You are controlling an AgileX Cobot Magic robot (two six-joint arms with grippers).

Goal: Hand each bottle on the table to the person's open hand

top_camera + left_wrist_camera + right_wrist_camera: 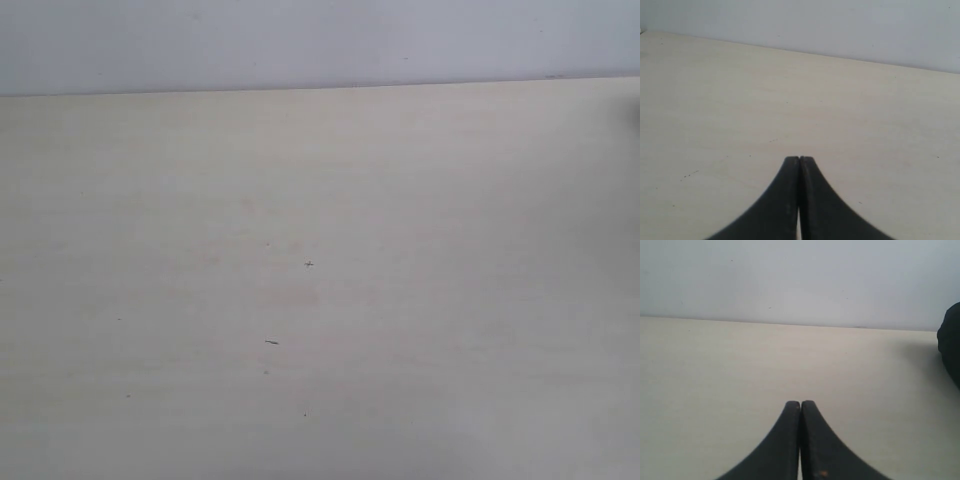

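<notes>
Claw L (799, 159), claw R (800, 403) pinched closed; R wrist view adds dark blob (951, 345), unclear.

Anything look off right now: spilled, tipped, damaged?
Nothing spilled or damaged. Oddly, no bottles show in any view; the table has a few tiny specks. The left gripper and right gripper are shut, empty.

Table (320, 200): pale beige, faint horizontal wood grain, a few tiny dark specks (271, 342).
Wall (300, 40): plain pale bluish grey, no pattern.
Left gripper (799, 159): matt black throughout.
Right gripper (800, 403): matt black, one small orange-brown fleck.
Rounded object (951, 342), right edge of scene: black, blurred.
</notes>
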